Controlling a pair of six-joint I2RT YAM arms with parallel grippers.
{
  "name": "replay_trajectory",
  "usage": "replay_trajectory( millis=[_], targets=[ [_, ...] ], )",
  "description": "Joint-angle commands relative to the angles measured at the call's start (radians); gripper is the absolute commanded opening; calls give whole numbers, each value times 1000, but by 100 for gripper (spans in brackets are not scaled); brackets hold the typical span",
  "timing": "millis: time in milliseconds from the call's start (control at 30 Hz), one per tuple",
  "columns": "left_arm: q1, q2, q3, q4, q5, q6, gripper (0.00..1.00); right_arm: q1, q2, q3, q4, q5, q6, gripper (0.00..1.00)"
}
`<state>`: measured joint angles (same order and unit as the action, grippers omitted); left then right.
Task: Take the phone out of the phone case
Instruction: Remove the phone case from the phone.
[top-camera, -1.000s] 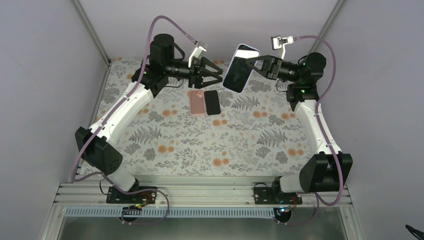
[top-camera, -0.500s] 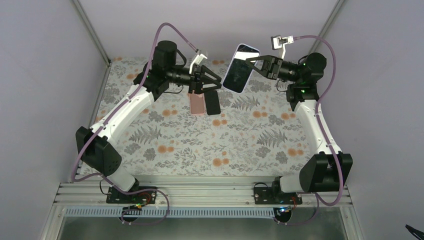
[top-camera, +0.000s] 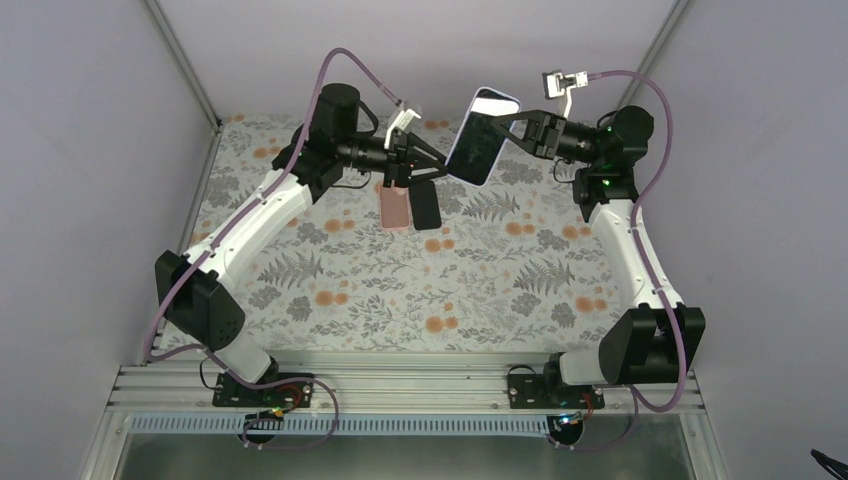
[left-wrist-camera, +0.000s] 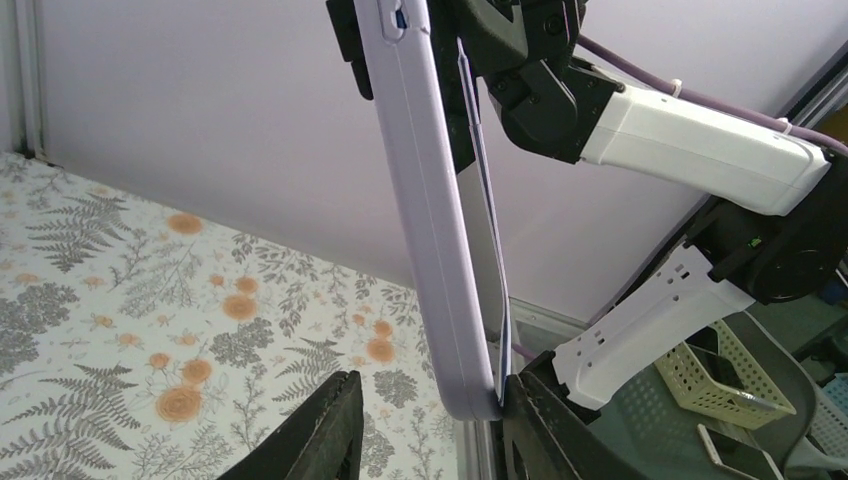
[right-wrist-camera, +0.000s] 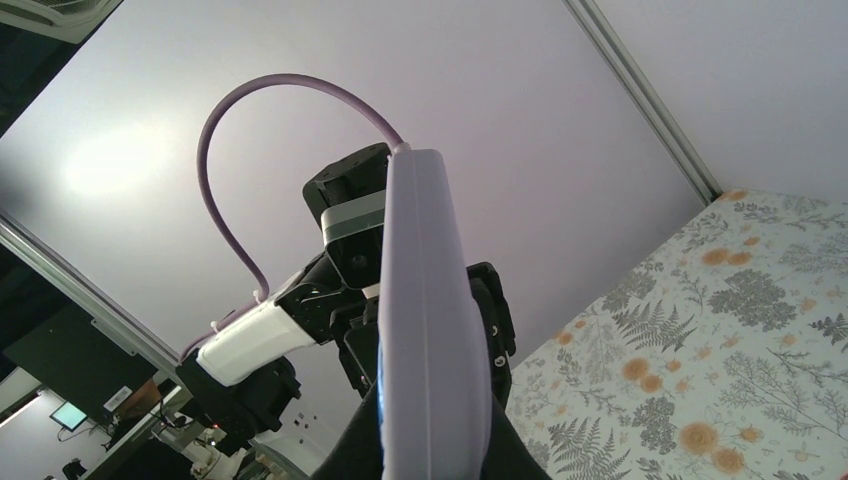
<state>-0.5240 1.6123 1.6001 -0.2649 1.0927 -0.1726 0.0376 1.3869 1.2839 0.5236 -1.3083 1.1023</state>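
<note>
The left gripper (left-wrist-camera: 432, 395) is closing its partly open jaws, and the bottom end of the phone case (left-wrist-camera: 425, 220) is sitting in the gap between them. In the left wrist view that end is lying close against one finger (left-wrist-camera: 545, 425), though contact cannot be told, and it is standing clear of the other finger (left-wrist-camera: 325, 435). The right gripper (top-camera: 508, 128) is clamping its jaws on the other end of the case, holding it tilted in the air above the far part of the table (top-camera: 480, 290). The phone (top-camera: 478, 140) is sitting inside the case, its dark screen facing the top camera with the lavender rim showing around it.

One cased phone is hanging in the air between two grippers. Two flat things are lying side by side on the floral table under the left gripper: one pink slab (top-camera: 395, 208) and one black slab (top-camera: 426, 205), just beside each other.
</note>
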Motion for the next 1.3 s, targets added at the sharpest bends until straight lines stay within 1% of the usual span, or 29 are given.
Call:
replay_trajectory(
  millis=[0, 200, 333, 500, 967, 1133, 1267],
  targets=[
    [-1, 19, 1, 6, -39, 0, 35, -2, -38, -1, 56, 1, 22, 4],
    [11, 26, -12, -6, -98, 1, 30, -3, -41, -11, 129, -9, 84, 4],
    [22, 38, -22, 8, -107, -19, 25, -3, -45, -35, 243, -14, 176, 4],
    [25, 50, -32, 21, -106, -33, 24, -3, -55, -60, 304, -17, 224, 4],
    [43, 79, -44, 47, -124, -79, 21, -2, -41, -111, 525, 12, 460, 4],
    [51, 89, -44, 61, -122, -98, 21, -1, -41, -117, 562, 18, 499, 4],
    [51, 89, -43, 65, -111, -98, 20, 2, -42, -121, 563, 19, 497, 4]
  ],
)
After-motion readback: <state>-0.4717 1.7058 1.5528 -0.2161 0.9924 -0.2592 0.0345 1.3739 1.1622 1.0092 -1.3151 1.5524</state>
